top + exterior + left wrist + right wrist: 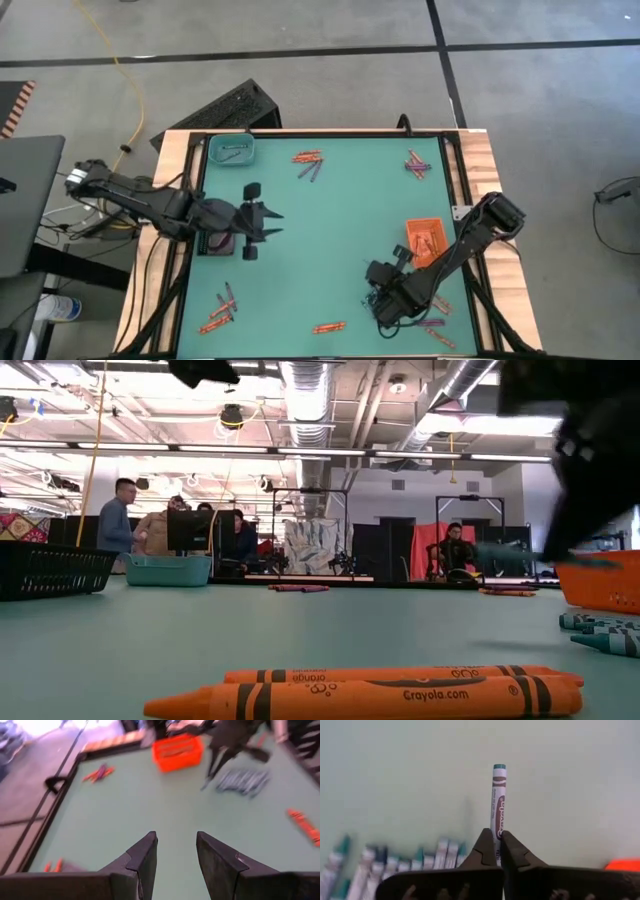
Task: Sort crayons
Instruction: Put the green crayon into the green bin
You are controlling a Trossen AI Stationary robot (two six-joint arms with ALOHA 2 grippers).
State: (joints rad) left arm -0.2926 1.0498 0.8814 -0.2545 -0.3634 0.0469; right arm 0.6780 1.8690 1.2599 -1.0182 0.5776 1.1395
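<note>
Right end effector (498, 851) clamped on a teal crayon (498, 800), lifted clear for sorting; left end effector (175, 865) parted, empty, moving above tabletop (330, 230).

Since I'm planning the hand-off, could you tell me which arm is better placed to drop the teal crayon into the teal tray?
Probably the left, once handed the crayon: the right gripper is already shut on the teal crayon. The left gripper is open and empty, but it is nearer the teal tray at the far left corner.
</note>
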